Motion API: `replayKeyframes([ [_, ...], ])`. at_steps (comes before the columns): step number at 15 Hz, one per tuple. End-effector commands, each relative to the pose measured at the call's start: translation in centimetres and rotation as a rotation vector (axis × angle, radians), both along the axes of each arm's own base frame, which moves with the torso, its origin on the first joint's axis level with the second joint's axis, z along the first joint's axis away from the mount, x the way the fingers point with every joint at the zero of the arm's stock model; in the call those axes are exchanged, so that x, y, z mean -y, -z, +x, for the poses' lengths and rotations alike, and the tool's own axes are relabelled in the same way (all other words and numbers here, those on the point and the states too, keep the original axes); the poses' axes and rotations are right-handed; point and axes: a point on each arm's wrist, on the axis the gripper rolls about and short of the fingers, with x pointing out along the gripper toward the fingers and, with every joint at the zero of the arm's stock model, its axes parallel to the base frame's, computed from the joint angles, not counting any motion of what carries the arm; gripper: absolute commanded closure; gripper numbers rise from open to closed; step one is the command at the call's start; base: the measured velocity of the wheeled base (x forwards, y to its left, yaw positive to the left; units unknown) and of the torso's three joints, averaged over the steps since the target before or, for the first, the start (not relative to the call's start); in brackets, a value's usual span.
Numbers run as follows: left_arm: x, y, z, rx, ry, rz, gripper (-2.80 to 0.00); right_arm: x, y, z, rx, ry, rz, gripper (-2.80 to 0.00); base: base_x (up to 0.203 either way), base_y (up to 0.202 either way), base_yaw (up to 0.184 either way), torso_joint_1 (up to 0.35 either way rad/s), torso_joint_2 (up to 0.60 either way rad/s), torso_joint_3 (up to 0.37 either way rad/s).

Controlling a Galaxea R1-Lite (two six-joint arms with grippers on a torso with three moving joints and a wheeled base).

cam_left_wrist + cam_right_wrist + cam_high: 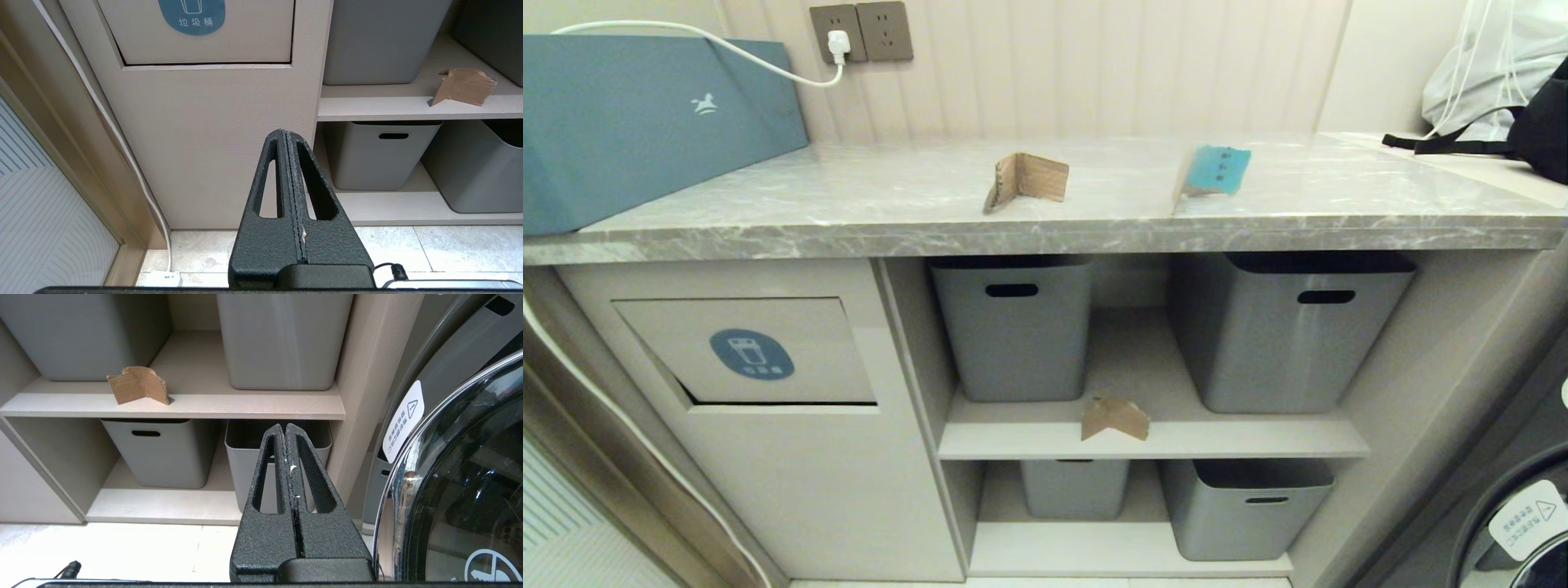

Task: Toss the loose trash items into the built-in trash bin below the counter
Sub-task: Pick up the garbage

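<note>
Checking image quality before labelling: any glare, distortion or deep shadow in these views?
Head view: the counter edge bows, straight lines curve toward the corners, and the grey baskets sit in shade beneath it. Right wrist view: the washer door glass carries bright reflections. Left wrist view: evenly lit, no glare.

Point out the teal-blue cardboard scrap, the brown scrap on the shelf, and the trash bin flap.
Teal-blue torn cardboard scrap (pixel 1217 170), head view, on its blue face.
Brown folded cardboard scrap on the shelf (pixel 1116 417), head view, on its right panel.
Beige rectangular trash bin flap (pixel 817 347), head view, on bare flap beside the blue icon.
</note>
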Motion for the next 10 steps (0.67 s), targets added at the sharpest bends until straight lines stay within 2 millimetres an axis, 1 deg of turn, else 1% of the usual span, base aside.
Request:
replayKeyframes([
  [1,0.00,0.00,0.00,0.000,0.000,0.000,0.00,0.00,0.00,0.00,0.000,0.000,0.000,0.00,0.000,0.000,0.000,0.000,0.00,0.000],
  [3,0.00,0.04,0.01,-0.001,0.000,0.000,0.00,0.00,0.00,0.00,0.000,-0.001,0.000,0.00,0.000,0.000,0.000,0.000,0.00,0.000],
  [7,0.07,0.07,0.01,-0.003,0.032,0.070,0.00,0.00,0.00,0.00,0.000,0.000,0.001,0.00,0.000,0.000,0.000,0.000,0.00,0.000],
  [10,0.15,-0.06,0.11,-0.007,0.067,0.205,0.00,0.00,0.00,0.00,0.000,0.000,0.000,0.00,0.000,0.000,0.000,0.000,0.00,0.000],
])
